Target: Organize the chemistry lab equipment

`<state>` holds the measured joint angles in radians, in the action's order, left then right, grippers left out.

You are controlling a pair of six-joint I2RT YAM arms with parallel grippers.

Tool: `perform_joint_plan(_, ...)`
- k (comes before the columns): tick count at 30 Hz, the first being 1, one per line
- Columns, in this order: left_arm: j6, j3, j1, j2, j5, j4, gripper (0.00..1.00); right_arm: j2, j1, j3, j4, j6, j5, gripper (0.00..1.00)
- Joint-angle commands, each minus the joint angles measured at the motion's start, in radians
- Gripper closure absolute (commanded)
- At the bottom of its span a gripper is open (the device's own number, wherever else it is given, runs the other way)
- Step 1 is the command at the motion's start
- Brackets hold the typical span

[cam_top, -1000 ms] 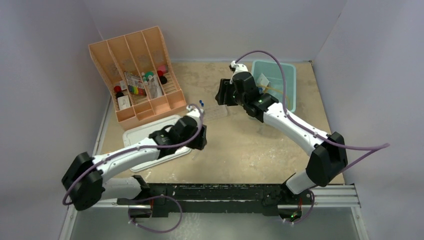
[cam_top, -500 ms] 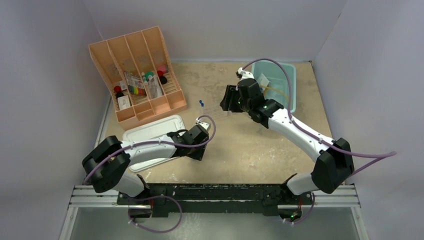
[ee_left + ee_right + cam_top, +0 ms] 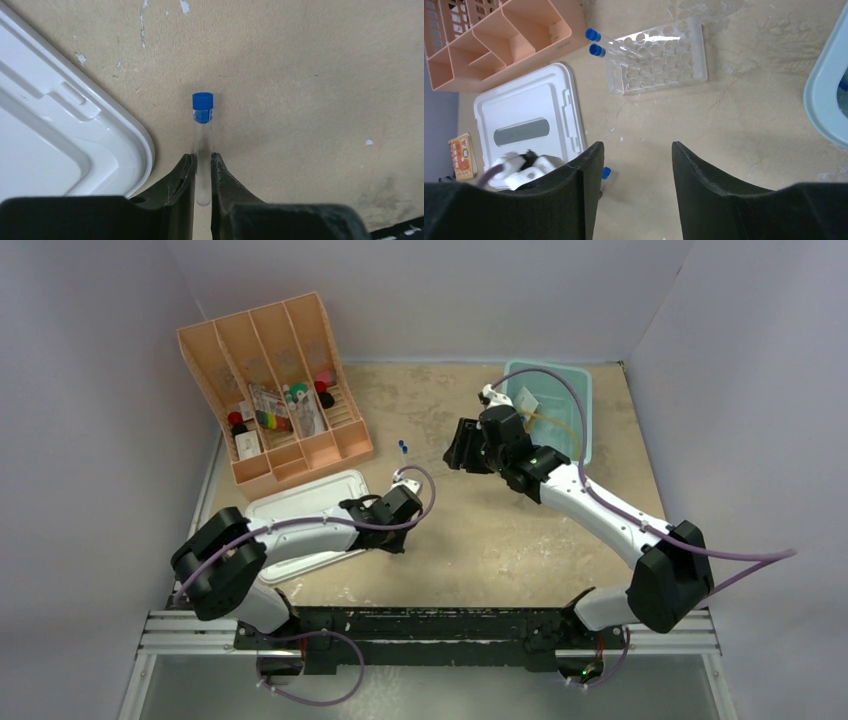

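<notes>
Blue-capped test tube (image 3: 202, 137) sits between left fingers (image 3: 183, 181), unseen overhead.

A test tube (image 3: 202, 142) lies just right of the lid (image 3: 300, 500), the organizer (image 3: 300, 458) and rack (image 3: 656, 60) behind them

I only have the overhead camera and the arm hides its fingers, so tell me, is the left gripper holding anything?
Observer: Yes. The left gripper is shut on a blue-capped test tube, gripping near its rounded end.
Operator: Is the right one carrying anything?
Observer: No. The right gripper is open and empty.
Operator: What's ahead of it?
Observer: A clear holed rack lying flat, two more capped tubes across its corner, caps past the edge.
</notes>
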<state>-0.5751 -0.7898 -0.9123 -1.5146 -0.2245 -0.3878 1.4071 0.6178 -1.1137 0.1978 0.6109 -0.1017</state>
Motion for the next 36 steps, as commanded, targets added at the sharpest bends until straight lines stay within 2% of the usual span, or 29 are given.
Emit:
perform_joint_plan(1, 0.012, -0.02, -0.007, 0.172, -0.05, 0.084, 0.94, -0.061, -0.023, 0.032, -0.042, 0.057, 0.06, 0.46)
perform_joint_plan(4, 0.057, -0.033, -0.007, 0.231, -0.062, 0.124, 0.95, -0.093, -0.044, 0.051, -0.05, 0.05, 0.099, 0.45)
perform_joint_plan(11, 0.188, -0.114, -0.007, 0.287, -0.014, 0.193, 0.95, -0.102, -0.064, 0.036, -0.074, -0.029, 0.479, 0.41)
perform_joint_plan(14, 0.238, -0.173, -0.007, 0.281, -0.019, 0.181, 0.95, -0.098, -0.068, 0.025, -0.074, 0.008, 0.511, 0.33)
perform_joint_plan(19, 0.285, -0.237, -0.007, 0.277, 0.002, 0.176, 0.95, -0.072, -0.078, 0.031, -0.108, 0.069, 0.553, 0.32)
perform_joint_plan(26, 0.304, -0.253, -0.007, 0.278, 0.032, 0.164, 0.95, -0.051, -0.087, 0.043, -0.193, 0.138, 0.634, 0.44)
perform_joint_plan(36, 0.345, -0.233, -0.007, 0.304, 0.032, 0.151, 0.96, 0.004, -0.099, 0.02, -0.214, 0.161, 0.672, 0.7)
